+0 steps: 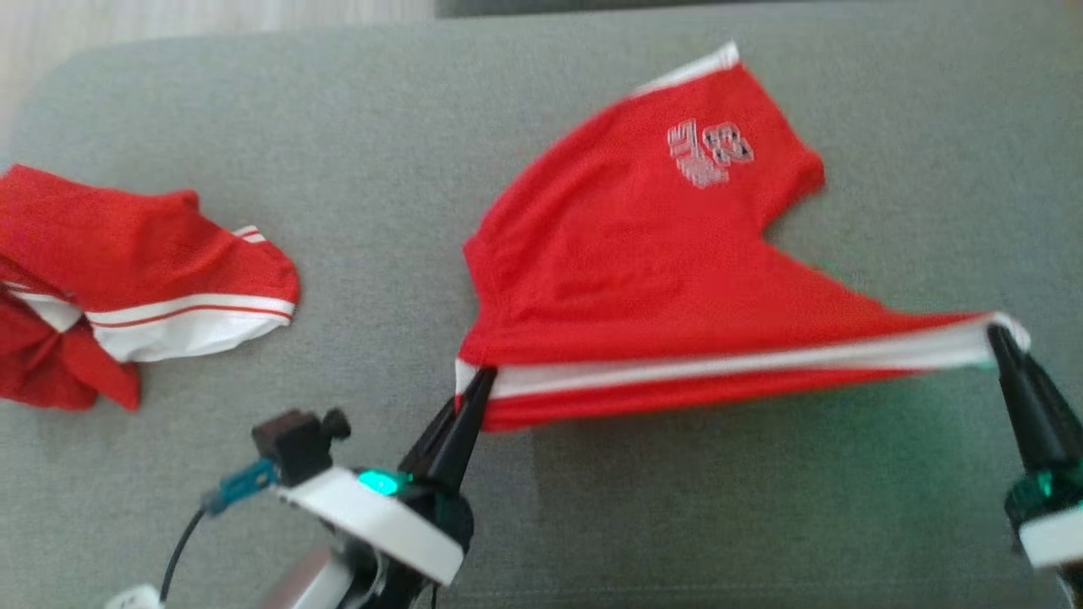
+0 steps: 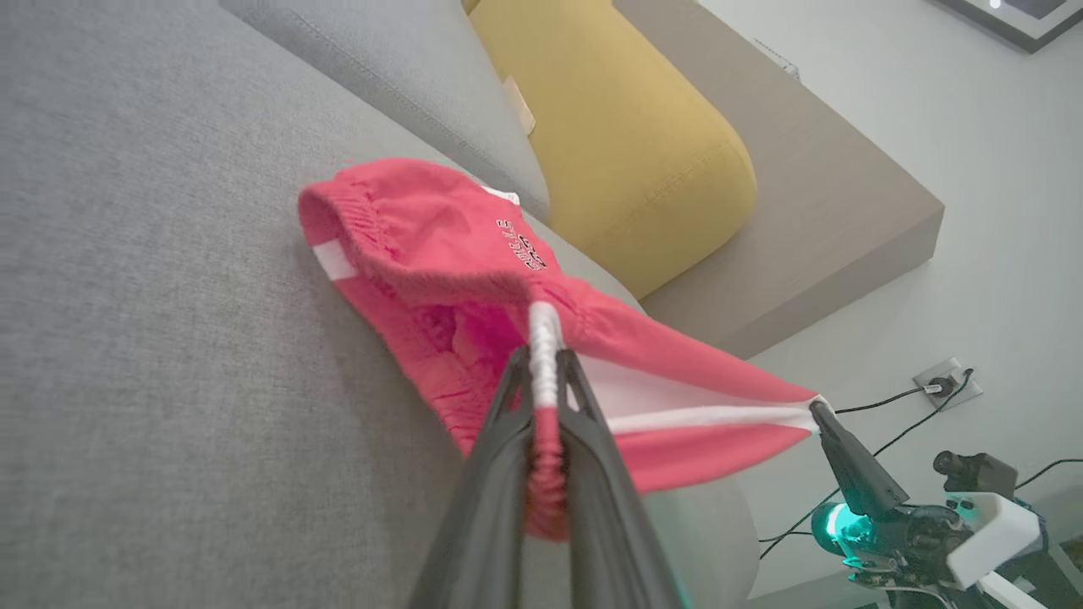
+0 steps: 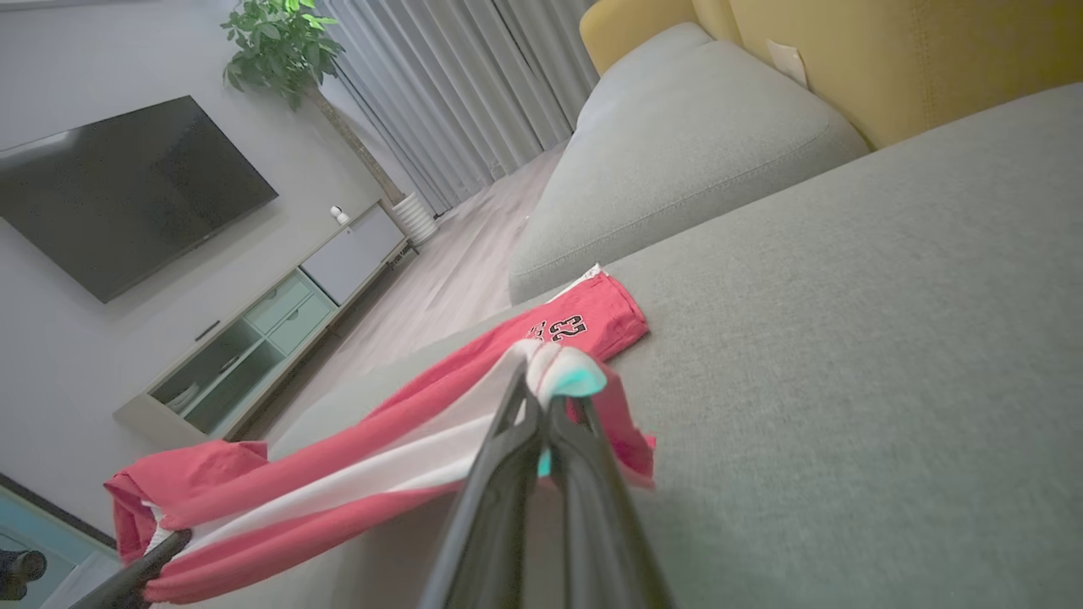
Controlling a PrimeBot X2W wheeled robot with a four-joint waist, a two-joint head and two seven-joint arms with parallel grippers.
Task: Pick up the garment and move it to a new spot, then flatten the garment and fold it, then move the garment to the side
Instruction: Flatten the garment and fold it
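We have two grippers, left gripper and right gripper, each pinched shut on an end of the white side stripe of one pair of red shorts. The shorts are stretched between them over the grey sofa seat and printed "23". One other red garment lies crumpled well to the left.

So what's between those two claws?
The red shorts: their white-striped edge runs from the left claw to the right claw, clearest in the head view.
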